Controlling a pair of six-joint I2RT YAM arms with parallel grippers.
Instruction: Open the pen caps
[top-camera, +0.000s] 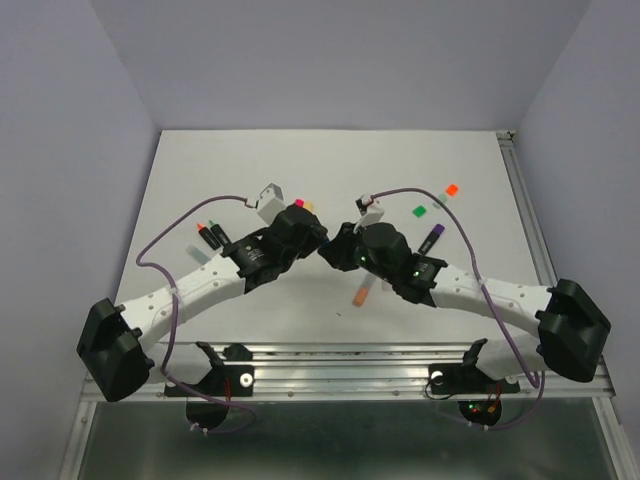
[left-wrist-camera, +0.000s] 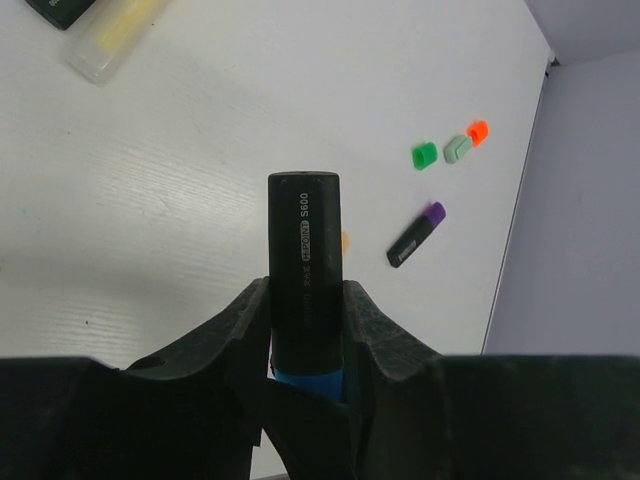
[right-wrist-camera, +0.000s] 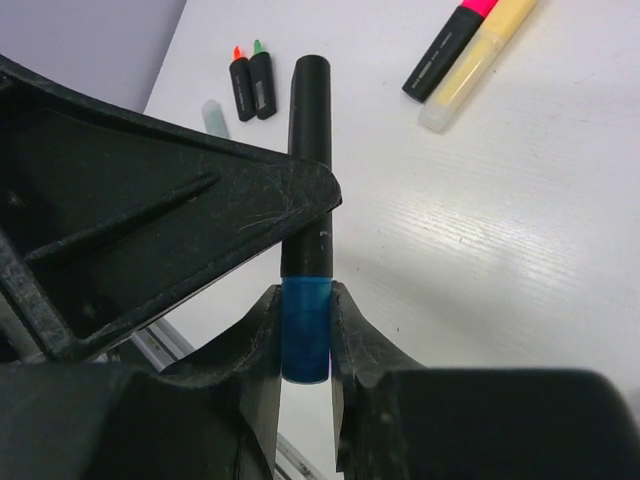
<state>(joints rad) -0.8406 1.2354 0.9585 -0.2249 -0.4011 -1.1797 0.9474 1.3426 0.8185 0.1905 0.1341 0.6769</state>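
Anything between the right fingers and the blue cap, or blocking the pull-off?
Nothing visible. The right gripper has its fingers closed on the blue cap; the left gripper grips the black pen body.

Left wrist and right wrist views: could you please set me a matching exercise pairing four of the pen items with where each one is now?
Things:
1. blue cap
2. black pen body
3. purple-capped pen
4. green cap

Places:
A. loose beside the mint cap
B. clamped in the left tool
C. clamped in the right tool
D. lying by itself on the table, cap on

Pairs: 1-C, 2-B, 3-D, 4-A.
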